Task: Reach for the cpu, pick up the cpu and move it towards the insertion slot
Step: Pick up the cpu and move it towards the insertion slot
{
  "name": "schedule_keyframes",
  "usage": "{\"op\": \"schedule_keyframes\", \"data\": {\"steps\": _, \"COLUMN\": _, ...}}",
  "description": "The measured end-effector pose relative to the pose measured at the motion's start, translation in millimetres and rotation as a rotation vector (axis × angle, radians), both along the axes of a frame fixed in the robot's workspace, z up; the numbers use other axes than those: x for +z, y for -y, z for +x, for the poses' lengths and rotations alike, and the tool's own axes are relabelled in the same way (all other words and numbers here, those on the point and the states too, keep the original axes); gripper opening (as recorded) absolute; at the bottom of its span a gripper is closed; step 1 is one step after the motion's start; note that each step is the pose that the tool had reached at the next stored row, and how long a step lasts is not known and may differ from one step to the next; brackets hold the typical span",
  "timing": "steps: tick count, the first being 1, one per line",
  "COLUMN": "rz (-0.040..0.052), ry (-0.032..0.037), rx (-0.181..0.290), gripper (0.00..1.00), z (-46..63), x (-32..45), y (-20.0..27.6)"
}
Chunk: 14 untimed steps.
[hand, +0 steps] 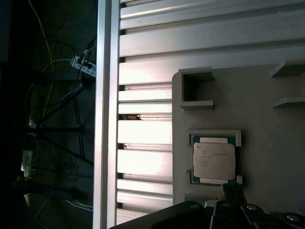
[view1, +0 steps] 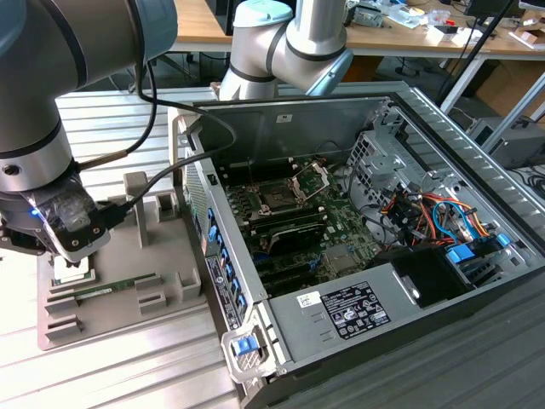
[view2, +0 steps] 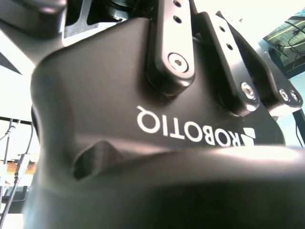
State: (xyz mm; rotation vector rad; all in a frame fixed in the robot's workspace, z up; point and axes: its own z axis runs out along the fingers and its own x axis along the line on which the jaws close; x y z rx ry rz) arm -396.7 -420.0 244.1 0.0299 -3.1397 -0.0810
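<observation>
Exterior view: the claw (view1: pixel 78 249) is hanging close over the cpu (view1: pixel 71 274), which is lying flat in a recess of the grey holder (view1: pixel 162 256) on the slatted desk (view1: pixel 128 375), at the exterior view's left. The claw is together. The insertion slot (view1: pixel 277 198) is sitting well apart, inside the open computer case (view1: pixel 341 307). First wrist view: the cpu is resting pale side up in its pocket, just beside the claw's dark body.
</observation>
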Motion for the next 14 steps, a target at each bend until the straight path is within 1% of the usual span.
{"op": "schedule_keyframes", "data": {"steps": 14, "rz": 0.0008, "ry": -0.0001, "rx": 0.000, "gripper": 0.10, "z": -2.2, "x": -4.0, "y": 0.1}}
